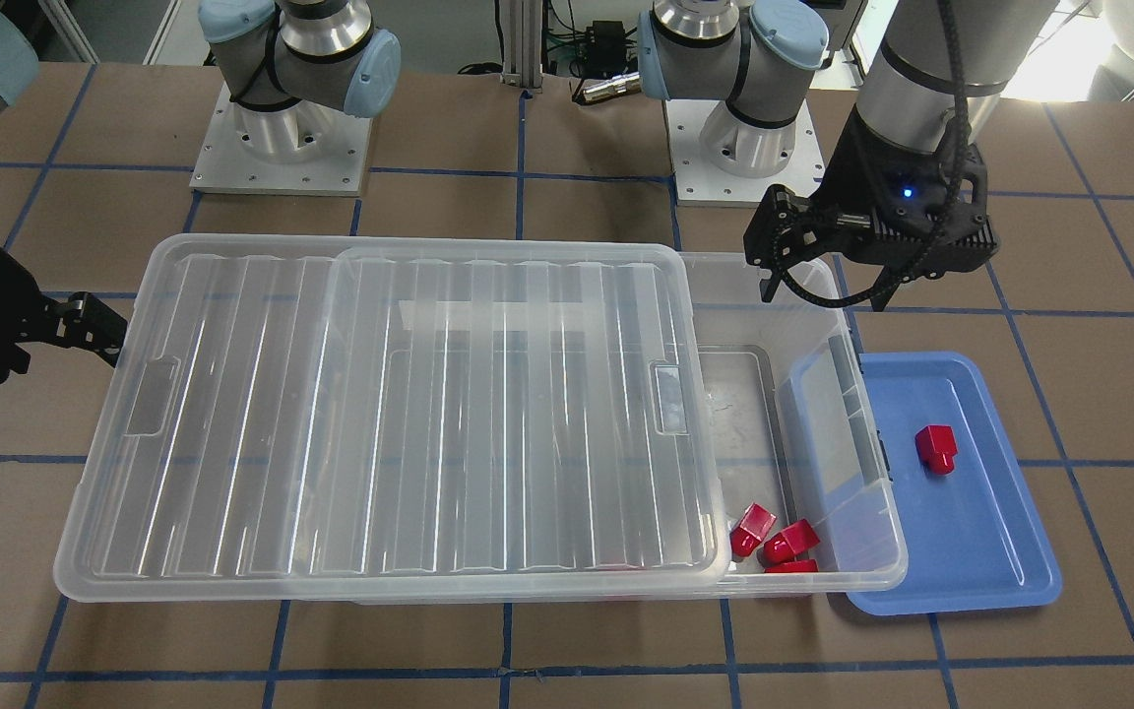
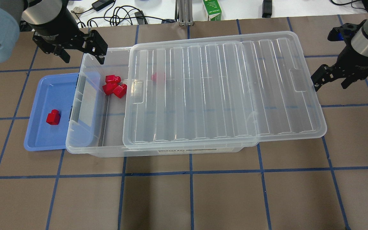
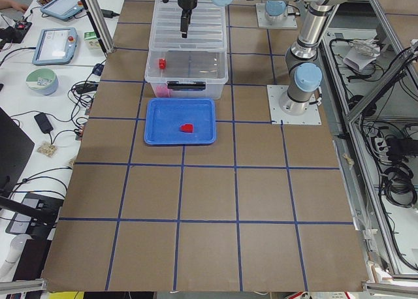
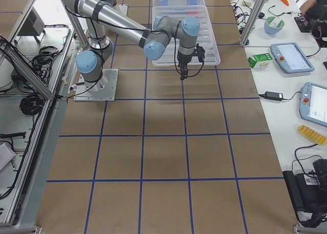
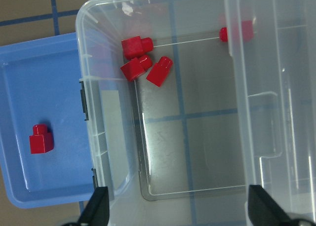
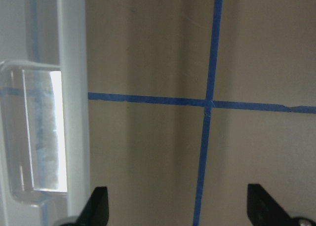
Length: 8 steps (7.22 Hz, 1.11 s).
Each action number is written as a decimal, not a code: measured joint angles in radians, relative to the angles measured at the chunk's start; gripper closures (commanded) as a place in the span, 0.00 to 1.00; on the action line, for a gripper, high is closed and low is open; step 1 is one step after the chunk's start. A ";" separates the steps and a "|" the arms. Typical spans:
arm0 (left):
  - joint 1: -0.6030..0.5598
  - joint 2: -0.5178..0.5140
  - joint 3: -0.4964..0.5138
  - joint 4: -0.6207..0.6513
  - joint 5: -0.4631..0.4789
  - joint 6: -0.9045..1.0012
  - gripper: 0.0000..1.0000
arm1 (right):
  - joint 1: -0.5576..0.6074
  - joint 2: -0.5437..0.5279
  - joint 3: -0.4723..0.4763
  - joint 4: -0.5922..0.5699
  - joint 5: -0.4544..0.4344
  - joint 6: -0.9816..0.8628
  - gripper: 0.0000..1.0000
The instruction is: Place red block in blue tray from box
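Observation:
One red block (image 2: pixel 53 117) lies in the blue tray (image 2: pixel 49 92), also seen in the left wrist view (image 5: pixel 41 138). The clear box (image 2: pixel 85 134) stands beside the tray, its ribbed lid (image 2: pixel 219 92) slid right so the left end is uncovered. Three red blocks (image 2: pixel 113 85) sit bunched in that uncovered end, and another (image 2: pixel 157 76) shows through the lid. My left gripper (image 2: pixel 83 59) is open and empty, high over the box's far left corner. My right gripper (image 2: pixel 330 83) is open and empty over bare table past the lid's right end.
The box overlaps the blue tray's edge (image 1: pixel 852 591). The lid (image 1: pixel 409 414) overhangs the box toward my right gripper (image 1: pixel 99 330). A green carton (image 2: pixel 212 9) and cables lie beyond the table's far edge. Brown table with blue tape lines (image 2: pixel 190 172) lies in front of the box.

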 measured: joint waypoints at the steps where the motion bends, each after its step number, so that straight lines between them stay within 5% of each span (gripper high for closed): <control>1: 0.011 0.006 0.003 -0.014 -0.002 -0.015 0.00 | 0.027 -0.007 0.020 -0.005 0.003 0.046 0.00; 8: 0.021 0.020 -0.007 -0.034 0.012 -0.033 0.00 | 0.274 -0.015 0.037 -0.059 -0.008 0.319 0.00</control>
